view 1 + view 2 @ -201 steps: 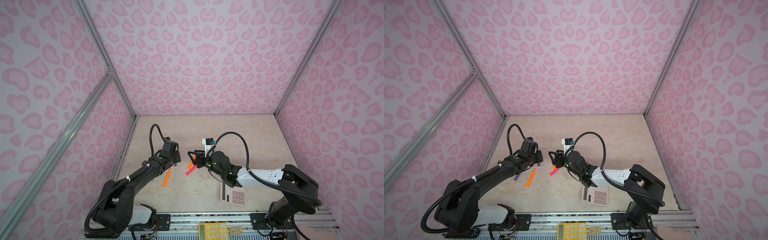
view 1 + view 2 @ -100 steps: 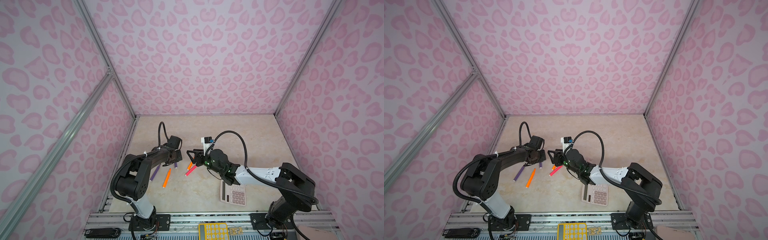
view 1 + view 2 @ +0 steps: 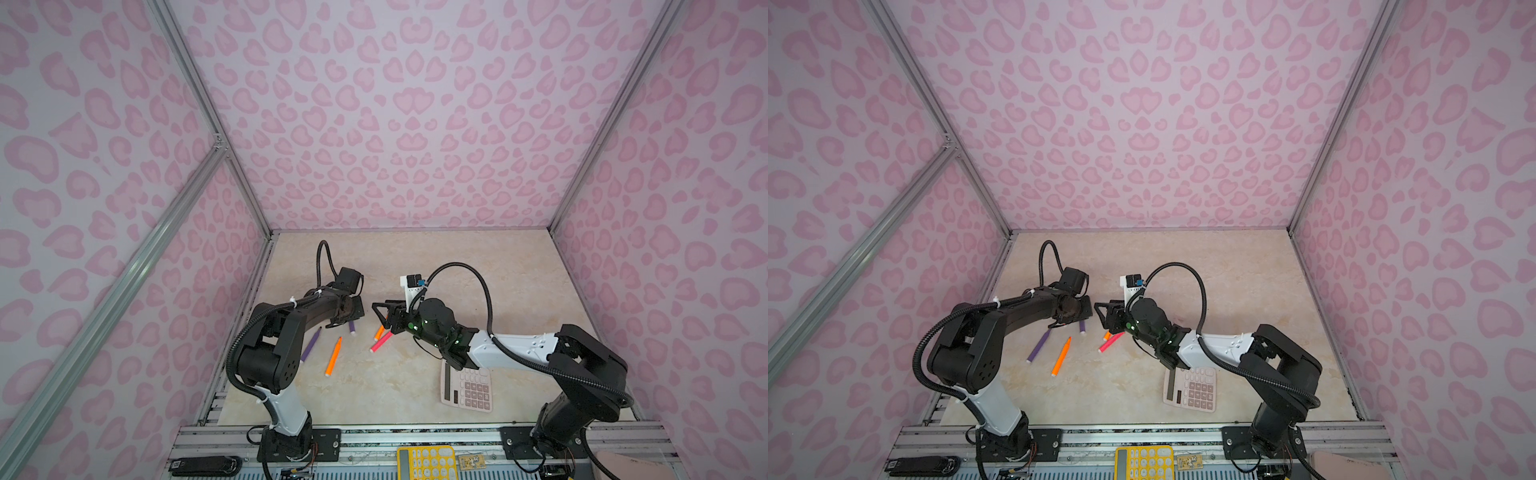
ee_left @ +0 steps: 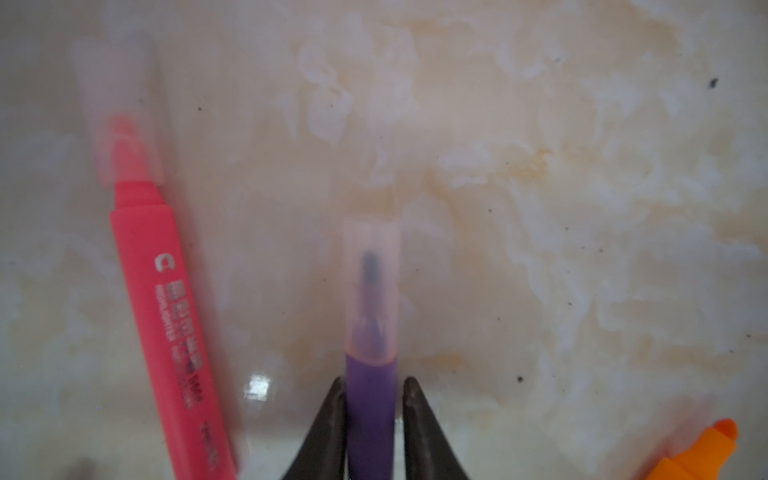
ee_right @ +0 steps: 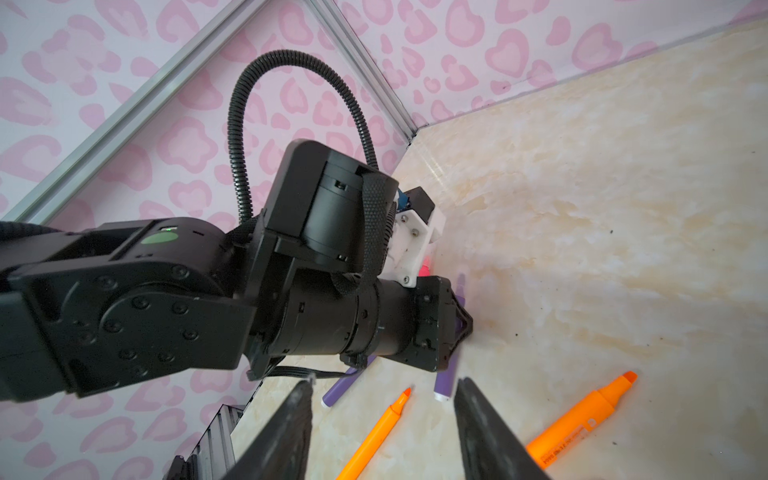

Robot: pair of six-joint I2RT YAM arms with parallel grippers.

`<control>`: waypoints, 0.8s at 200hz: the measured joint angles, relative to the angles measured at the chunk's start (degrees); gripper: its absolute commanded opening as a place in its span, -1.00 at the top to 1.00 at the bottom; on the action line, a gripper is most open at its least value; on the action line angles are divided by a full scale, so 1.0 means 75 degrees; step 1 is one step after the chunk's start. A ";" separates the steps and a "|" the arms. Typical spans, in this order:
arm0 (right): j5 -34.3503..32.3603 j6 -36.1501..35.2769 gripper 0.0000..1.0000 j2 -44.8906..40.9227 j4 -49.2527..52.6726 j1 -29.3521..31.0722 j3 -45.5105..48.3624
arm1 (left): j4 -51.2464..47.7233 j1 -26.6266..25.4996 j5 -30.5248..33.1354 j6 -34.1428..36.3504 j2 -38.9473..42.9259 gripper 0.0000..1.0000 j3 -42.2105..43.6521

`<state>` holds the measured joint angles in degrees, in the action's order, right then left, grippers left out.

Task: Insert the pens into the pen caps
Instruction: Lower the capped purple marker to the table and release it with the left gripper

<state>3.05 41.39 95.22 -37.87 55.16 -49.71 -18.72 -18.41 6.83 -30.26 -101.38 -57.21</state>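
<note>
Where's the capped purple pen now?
Left wrist view: purple pen lies on the table between the left claw's tips, pink pen alongside; in a top view its end pokes out under that claw, left of centre.

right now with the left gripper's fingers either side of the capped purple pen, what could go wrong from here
The left gripper closely flanks the purple pen; backing off askew could drag or roll it and loosen its clear cap.
The pink-red pen lies close beside; a swinging finger may knock it.
The right gripper hangs open near the left one; reaching for an orange pen might clip it.
</note>
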 measured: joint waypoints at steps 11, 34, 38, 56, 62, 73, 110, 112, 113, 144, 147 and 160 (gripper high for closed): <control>-0.0003 0.0000 -0.12 0.0000 0.0000 0.0003 0.0000 | 0.0012 -0.0003 -0.0023 0.0003 0.0006 0.33 0.0003; -0.0003 0.0000 -0.12 0.0000 -0.0003 -0.0006 0.0000 | 0.0073 -0.0003 -0.0085 0.0064 0.0029 0.19 0.0035; 0.0000 0.0000 -0.12 0.0000 -0.0003 -0.0006 0.0000 | 0.0090 -0.0003 -0.0096 0.0061 0.0047 0.18 0.0052; 0.0026 0.0003 -0.12 0.0000 -0.0003 -0.0015 0.0000 | 0.0119 -0.0006 -0.0210 0.0140 0.0216 0.11 0.0213; 0.0026 0.0000 -0.12 0.0000 -0.0003 -0.0015 0.0000 | 0.0105 -0.0020 -0.0256 0.0149 0.0332 0.09 0.0303; 0.0023 0.0000 -0.13 -0.0003 0.0000 -0.0015 0.0000 | 0.0038 -0.0085 -0.0219 0.0201 0.0592 0.08 0.0425; 0.0000 -0.0009 -0.12 -0.0023 0.0096 -0.0009 -0.0102 | -0.0073 -0.0306 0.0262 0.0236 0.1746 0.18 0.0866; -0.0003 -0.0012 -0.12 -0.0023 0.0105 -0.0006 -0.0122 | -0.0085 -0.0303 0.0274 0.0230 0.1778 0.19 0.0886; -0.0003 -0.0012 -0.13 -0.0023 0.0105 -0.0006 -0.0122 | -0.0102 -0.0303 0.0291 0.0213 0.1810 0.20 0.0906; -0.0009 -0.0061 -0.14 -0.0023 0.0067 -0.0006 -0.0149 | -0.0799 -0.0134 0.0592 -0.0154 0.2387 0.16 0.1274; -0.0012 -0.0064 -0.14 -0.0023 0.0067 -0.0012 -0.0140 | -0.0854 -0.0108 0.0644 -0.0201 0.2463 0.13 0.1341; -0.0006 -0.0064 -0.14 -0.0023 0.0070 -0.0052 -0.0114 | -0.1058 0.0026 0.0938 -0.0425 0.2952 0.08 0.1708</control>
<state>3.01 40.91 95.04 -37.34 54.76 -50.57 -26.65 -18.22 13.87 -33.45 -79.24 -44.40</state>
